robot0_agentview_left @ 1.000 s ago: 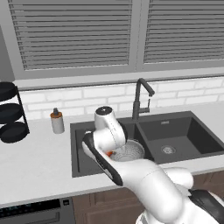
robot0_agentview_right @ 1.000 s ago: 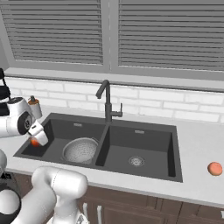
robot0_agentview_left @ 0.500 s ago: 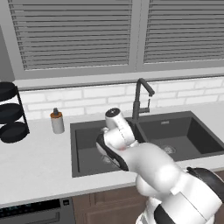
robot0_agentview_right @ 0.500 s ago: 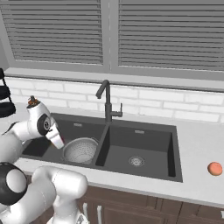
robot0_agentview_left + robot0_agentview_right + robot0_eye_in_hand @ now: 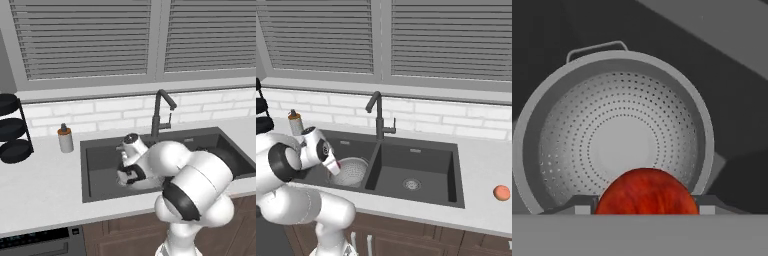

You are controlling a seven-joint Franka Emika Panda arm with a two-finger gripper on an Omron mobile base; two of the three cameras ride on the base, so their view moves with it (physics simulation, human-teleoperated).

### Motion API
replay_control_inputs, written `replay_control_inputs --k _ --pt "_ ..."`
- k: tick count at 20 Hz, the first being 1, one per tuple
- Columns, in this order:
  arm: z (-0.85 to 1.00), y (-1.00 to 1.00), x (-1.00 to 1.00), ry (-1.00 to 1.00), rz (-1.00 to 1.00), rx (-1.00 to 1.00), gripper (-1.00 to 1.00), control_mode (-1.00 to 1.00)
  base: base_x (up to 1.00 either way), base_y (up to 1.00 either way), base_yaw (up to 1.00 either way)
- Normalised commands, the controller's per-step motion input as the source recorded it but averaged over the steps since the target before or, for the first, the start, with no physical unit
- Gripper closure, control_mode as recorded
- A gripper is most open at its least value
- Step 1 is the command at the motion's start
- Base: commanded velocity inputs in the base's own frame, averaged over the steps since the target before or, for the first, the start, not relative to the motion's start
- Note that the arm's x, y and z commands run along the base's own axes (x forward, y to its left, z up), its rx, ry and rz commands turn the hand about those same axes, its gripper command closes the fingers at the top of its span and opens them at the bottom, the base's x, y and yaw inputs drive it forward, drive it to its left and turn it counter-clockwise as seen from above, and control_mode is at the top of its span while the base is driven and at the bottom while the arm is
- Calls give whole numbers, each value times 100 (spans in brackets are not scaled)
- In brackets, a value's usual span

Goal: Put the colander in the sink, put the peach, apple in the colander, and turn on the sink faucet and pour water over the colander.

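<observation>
Red apple above metal colander

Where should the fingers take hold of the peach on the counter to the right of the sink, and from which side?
Grip the peach across its widest middle, coming straight down from above. It is small and round and sits alone on the flat counter, so a top approach seems easiest, with one finger on each side. The gripper is shut on the apple over the colander, so that fruit should be let go first.
</observation>
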Motion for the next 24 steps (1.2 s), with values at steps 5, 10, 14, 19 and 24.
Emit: replay_control_inputs --k 5,10,14,19,24 --pt "-58 -1 47 0 0 -9 100 -100 0 0 0" --pt "-48 -20 48 0 0 0 100 -100 0 0 0" --pt "-44 -18 47 0 0 0 100 -100 0 0 0" --pt "-47 -1 40 0 0 -5 100 -100 0 0 0" --pt "-31 0 30 0 0 -3 100 -100 0 0 0"
